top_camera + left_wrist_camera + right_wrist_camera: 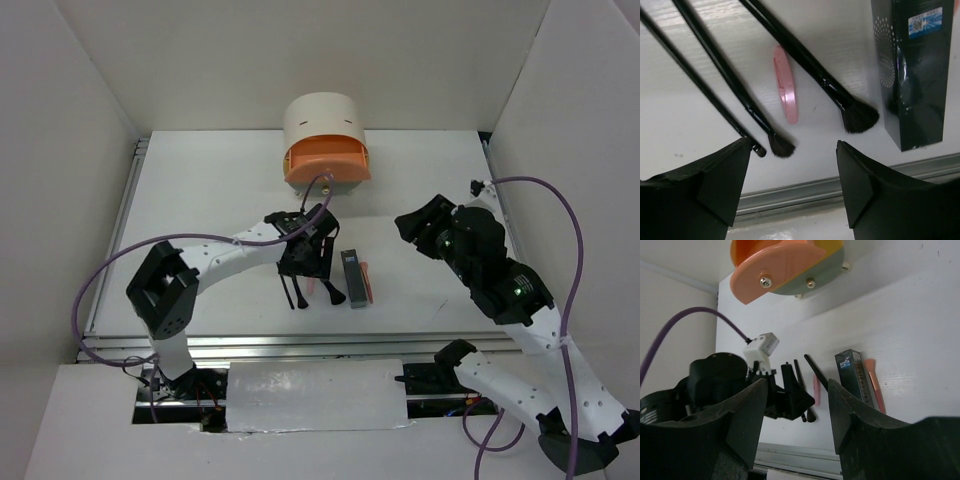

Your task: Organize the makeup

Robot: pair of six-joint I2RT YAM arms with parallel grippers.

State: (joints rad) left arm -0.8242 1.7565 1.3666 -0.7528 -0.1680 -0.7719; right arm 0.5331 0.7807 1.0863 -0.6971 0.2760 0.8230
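Makeup: lies at the middle of the table's [200,190] near edge, all within a small patch.
Items: two thin black sticks [730,81], pink stick [785,87], black flared-head brush [860,119], dark box [912,75], then a salmon stick [369,283] just beside the box on its right-edge side.
Left gripper [794,149]: over the brush tips, jaws wide, empty.
Right gripper [796,386]: toward the right edge, jaws wide, empty.
Organizer [322,130]: middle of the far edge.

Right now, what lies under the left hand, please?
Three slim black brushes and a small pink stick on the white table; from above, the left hand covers part of their handles.
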